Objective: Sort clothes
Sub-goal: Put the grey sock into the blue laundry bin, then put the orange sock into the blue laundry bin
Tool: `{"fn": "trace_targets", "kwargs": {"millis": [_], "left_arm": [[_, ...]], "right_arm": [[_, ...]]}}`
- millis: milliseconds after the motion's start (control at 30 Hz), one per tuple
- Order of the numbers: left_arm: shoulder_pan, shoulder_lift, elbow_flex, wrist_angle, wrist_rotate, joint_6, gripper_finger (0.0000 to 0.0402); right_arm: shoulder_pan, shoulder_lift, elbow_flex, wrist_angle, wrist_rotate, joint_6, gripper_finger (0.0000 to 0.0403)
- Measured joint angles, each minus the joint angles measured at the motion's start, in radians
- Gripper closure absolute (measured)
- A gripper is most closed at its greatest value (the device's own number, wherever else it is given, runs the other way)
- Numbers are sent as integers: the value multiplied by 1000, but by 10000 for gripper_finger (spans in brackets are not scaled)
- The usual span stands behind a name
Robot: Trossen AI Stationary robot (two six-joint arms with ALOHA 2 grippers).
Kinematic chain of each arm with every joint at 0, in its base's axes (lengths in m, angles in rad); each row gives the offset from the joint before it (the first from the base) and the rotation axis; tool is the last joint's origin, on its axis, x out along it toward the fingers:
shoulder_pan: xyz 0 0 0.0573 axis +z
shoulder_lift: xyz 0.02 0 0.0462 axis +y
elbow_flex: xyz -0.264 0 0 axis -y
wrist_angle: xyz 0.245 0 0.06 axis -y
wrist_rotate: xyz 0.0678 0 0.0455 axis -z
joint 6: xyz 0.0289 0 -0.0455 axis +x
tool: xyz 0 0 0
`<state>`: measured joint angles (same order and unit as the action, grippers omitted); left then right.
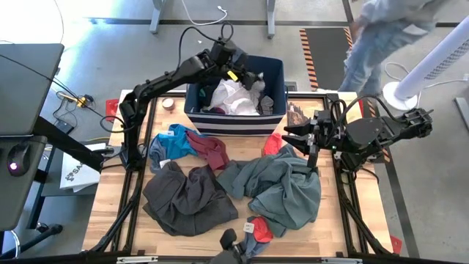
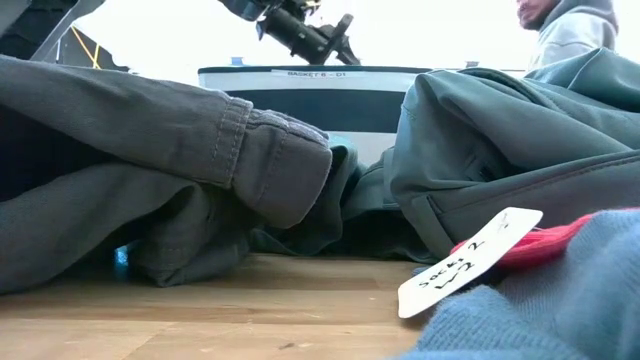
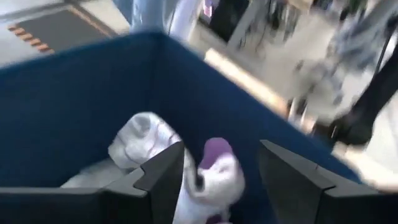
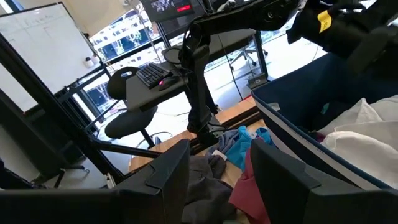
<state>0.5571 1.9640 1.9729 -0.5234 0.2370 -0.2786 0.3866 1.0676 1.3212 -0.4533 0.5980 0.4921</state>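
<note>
Left gripper hangs over the navy bin, fingers apart, holding nothing; a white sock with a purple toe sits just beyond them, above the white clothes in the bin. Right gripper waits above the desk right of the bin, fingers apart and empty. Trousers, shirt, blue piece and maroon piece lie on the desk.
</note>
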Motion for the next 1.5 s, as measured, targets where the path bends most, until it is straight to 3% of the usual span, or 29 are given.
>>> {"fn": "trace_targets", "kwargs": {"millis": [167, 267, 567, 733, 967, 1200, 1500], "left_arm": [[-31, -3, 42, -164, -91, 220, 196], [-50, 0, 77, -220, -160, 278, 197], [-53, -60, 176, -250, -215, 231, 197], [-56, -150, 165, -285, -219, 237, 197], [-52, -284, 129, -324, -196, 238, 197], [-93, -421, -7, -332, -232, 195, 197], [-214, -617, -372, -171, -313, 89, 197]], "right_arm": [[0, 0, 0, -13, 0, 0, 236], [0, 0, 0, -24, 0, 0, 236], [-1, 0, 0, -120, 15, 71, 236], [-1, 0, 0, -227, 69, 173, 236], [-1, 3, 0, -396, 59, 308, 236], [-1, 36, 0, -568, 49, 446, 236], [-1, 135, -1, -656, 37, 525, 236]]}}
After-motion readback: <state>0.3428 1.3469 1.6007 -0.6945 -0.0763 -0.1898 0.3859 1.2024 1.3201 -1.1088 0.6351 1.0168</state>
